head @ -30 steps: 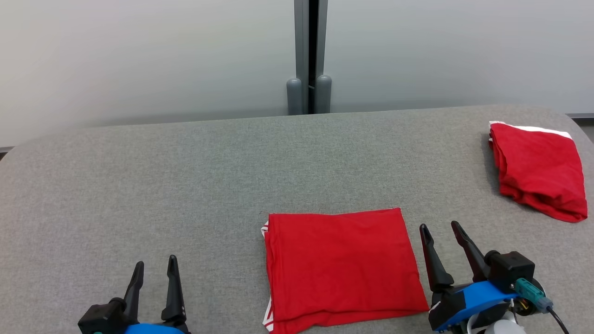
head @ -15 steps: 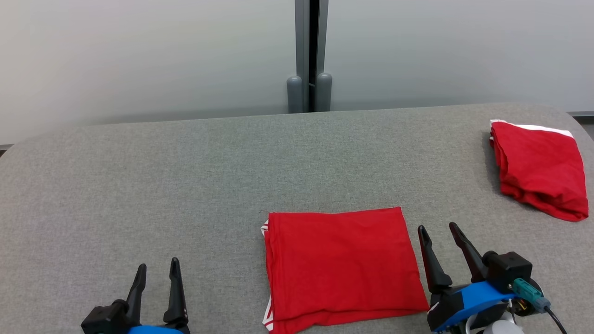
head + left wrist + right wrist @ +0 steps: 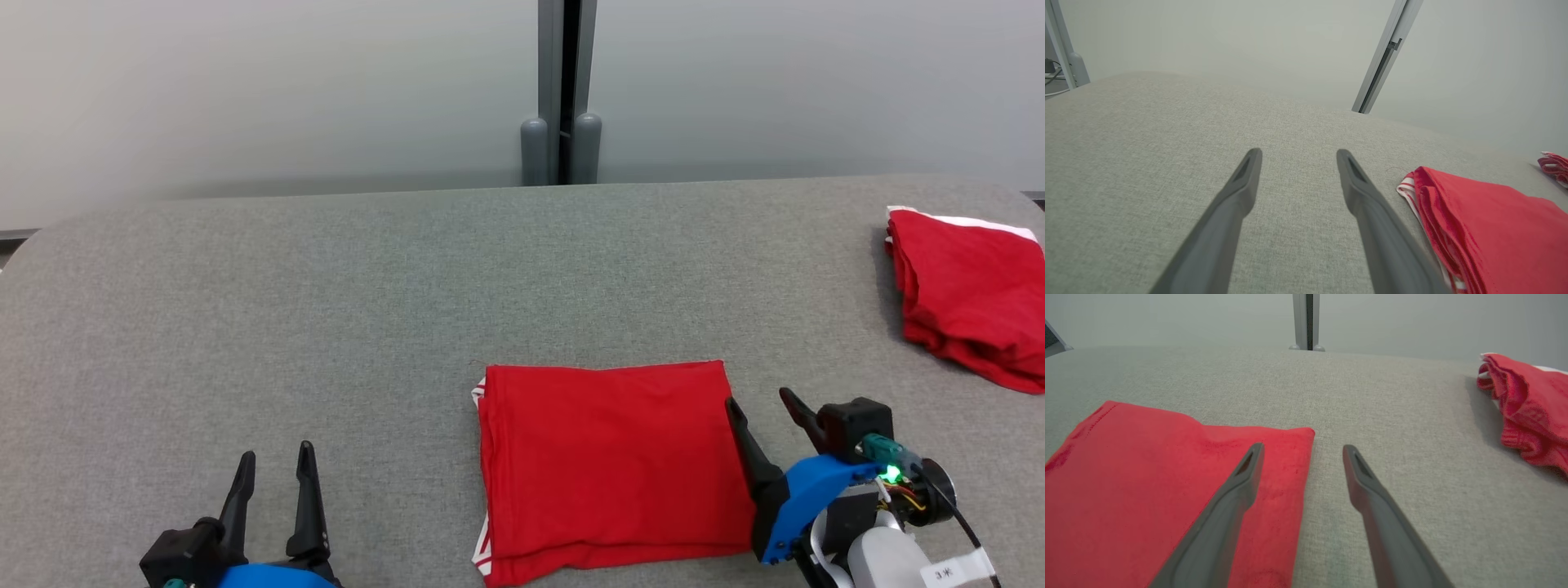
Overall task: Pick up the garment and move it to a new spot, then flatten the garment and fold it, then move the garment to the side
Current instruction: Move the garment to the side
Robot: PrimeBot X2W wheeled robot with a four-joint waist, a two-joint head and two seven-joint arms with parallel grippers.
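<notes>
Grey tabletop [image 3: 326,286] carries the folded red garment [image 3: 608,465], the open, empty right gripper [image 3: 758,398] at its right edge, the open left gripper [image 3: 276,451] well apart leftward.

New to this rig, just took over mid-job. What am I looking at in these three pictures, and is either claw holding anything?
It is a wheeled robot with two arms. The wide picture comes from its head camera, looking down at a grey fabric-covered table. The other two come from wrist cameras, each looking along that arm's two dark fingers. The left gripper, lower left, is open and empty over bare table. The right gripper is open and empty too, straddling the right edge of the folded red garment: one finger over cloth, one over table. A second red garment, loosely bundled, lies at the far right.
</notes>
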